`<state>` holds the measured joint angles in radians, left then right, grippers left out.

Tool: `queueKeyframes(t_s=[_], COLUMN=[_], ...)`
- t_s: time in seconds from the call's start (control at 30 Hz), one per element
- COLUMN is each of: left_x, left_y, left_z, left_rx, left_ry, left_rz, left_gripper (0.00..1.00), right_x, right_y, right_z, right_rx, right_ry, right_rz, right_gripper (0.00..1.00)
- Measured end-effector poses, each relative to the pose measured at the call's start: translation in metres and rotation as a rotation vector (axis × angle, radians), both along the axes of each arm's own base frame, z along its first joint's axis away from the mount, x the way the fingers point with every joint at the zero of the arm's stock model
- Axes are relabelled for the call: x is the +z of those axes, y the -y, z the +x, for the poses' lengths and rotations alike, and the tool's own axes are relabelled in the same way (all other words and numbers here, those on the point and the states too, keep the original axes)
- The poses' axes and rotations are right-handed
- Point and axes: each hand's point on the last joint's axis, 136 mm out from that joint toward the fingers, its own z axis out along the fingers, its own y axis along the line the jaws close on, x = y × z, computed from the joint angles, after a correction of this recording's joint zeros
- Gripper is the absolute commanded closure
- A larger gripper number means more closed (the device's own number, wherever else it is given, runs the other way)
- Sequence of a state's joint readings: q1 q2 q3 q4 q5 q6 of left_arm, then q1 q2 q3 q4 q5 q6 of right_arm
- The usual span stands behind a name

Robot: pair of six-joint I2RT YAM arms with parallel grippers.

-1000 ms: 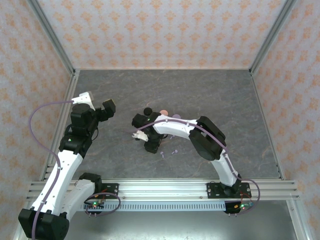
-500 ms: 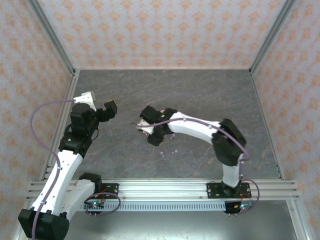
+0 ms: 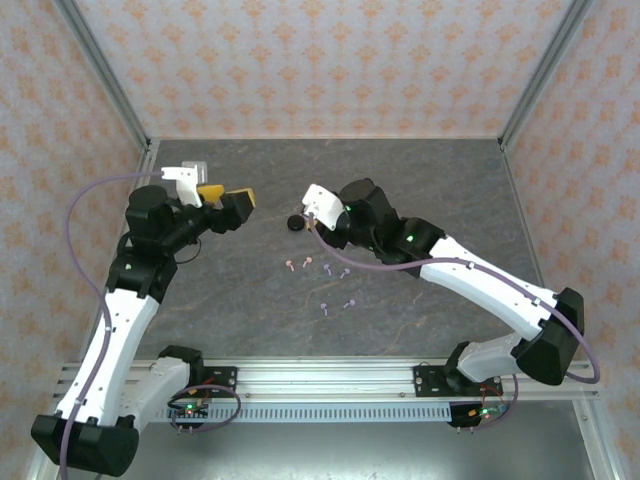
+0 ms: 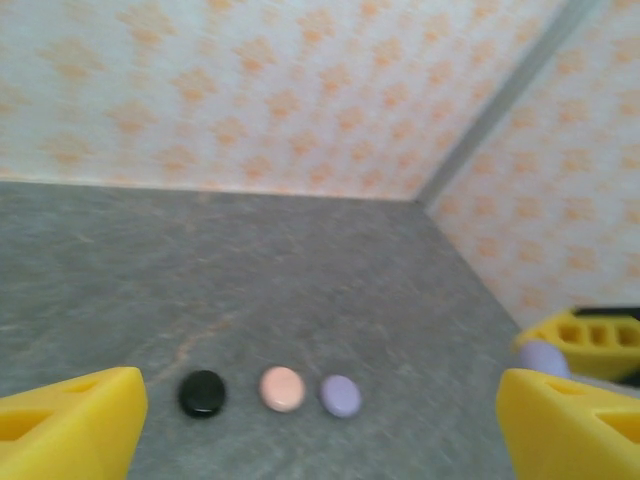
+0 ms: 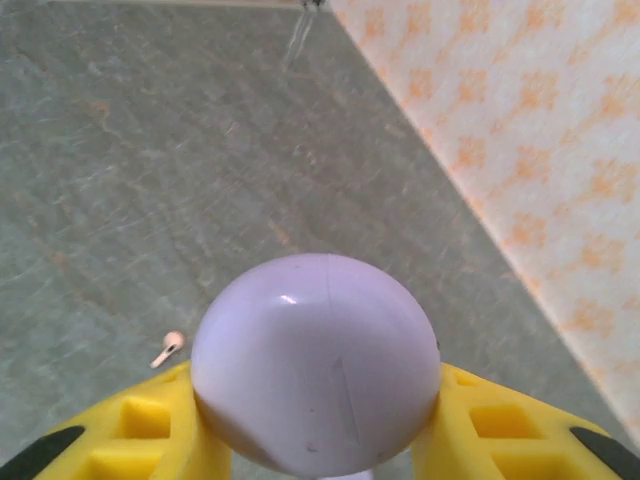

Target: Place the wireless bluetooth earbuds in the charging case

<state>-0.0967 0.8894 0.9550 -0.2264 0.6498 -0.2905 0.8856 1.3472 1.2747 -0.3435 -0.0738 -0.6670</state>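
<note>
you're clamping the lavender case (image 5: 315,350) in your right gripper (image 5: 315,455), just right of the black case (image 4: 202,393); your left gripper (image 4: 320,425) is hanging wide open, empty, left of it.

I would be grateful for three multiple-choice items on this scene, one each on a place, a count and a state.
1. Where does the pink case lie?
A) between the black case and the lavender case
B) against the back wall
C) on top of another case

2. How many cases lie in that row on the table?
A) two
B) three
C) five

3. What is the right gripper doing?
A) standing open, empty
B) gripping an earbud
C) gripping a second lavender case

Answers: 1 A, the left wrist view shows it mid-row. 2 B, black, pink and lavender. 3 C, its jaws clamp the case's sides.
</note>
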Motion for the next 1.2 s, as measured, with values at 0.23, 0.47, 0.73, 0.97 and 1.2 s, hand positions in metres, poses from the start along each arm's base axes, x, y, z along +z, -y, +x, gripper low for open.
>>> queueKeyframes(t_s=[0.23, 0.47, 0.73, 0.97, 1.2], left_x=[0.002, 0.001, -0.016, -0.013, -0.019], left_y=[0.055, 0.095, 0.109, 0.113, 0.119], left_z=[-0.02, -0.027, -0.019, -0.017, -0.015], left_rx=[-0.279, -0.453, -0.501, -0.511, -0.527], left_ry=[-0.022, -0.061, -0.118, -0.11, -0.127], left_rz=[-0.052, -0.069, -0.074, -0.086, -0.086], left_gripper=[0.11, 0.24, 0.38, 0.48, 0.57], right_x=[0.01, 0.016, 0.016, 0.016, 0.017], right_y=[-0.004, -0.007, -0.008, -0.011, -0.014], right_z=[0.005, 0.006, 0.005, 0.002, 0.0], right_rx=[0.03, 0.047, 0.056, 0.073, 0.085], right_ry=[0.088, 0.123, 0.125, 0.12, 0.119], right_rz=[-0.013, -0.011, -0.013, -0.008, 0.003], right_gripper=[0.59, 0.59, 0.59, 0.59, 0.59])
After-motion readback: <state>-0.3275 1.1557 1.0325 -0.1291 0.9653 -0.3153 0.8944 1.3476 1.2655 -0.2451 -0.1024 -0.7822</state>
